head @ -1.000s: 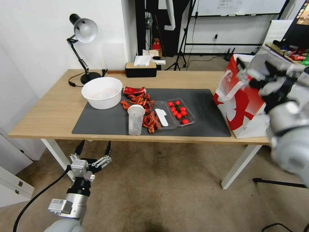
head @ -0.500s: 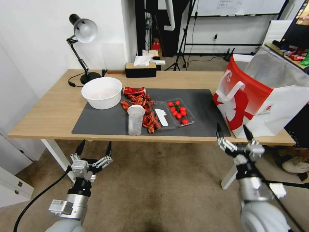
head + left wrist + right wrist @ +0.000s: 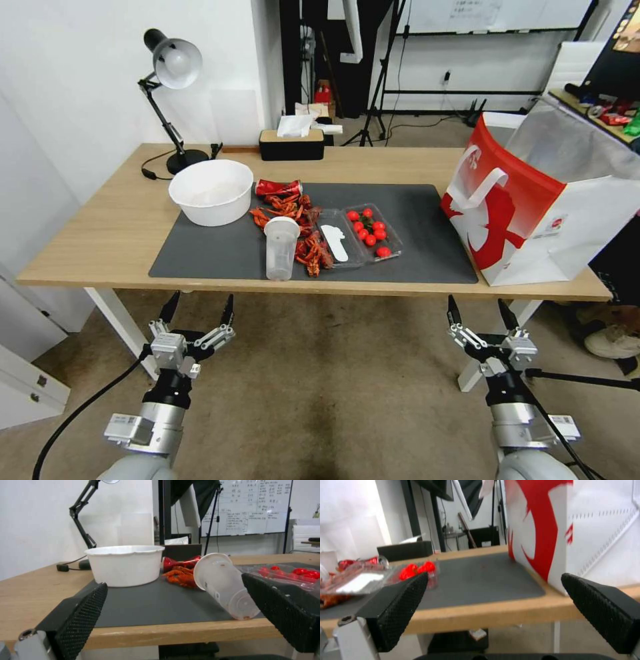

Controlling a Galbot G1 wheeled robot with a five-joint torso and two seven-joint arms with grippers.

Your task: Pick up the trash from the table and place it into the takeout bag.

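Now left hand [image 3: 197, 310], right hand [image 3: 483, 312] both spread, empty, in front of table [image 3: 107, 233] front edge.

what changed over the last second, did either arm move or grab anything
The right hand came down from the mouth of the takeout bag to in front of the table edge, open and empty. The left hand stayed low and open. The clear plastic cup, the red drink can and the bag did not move.
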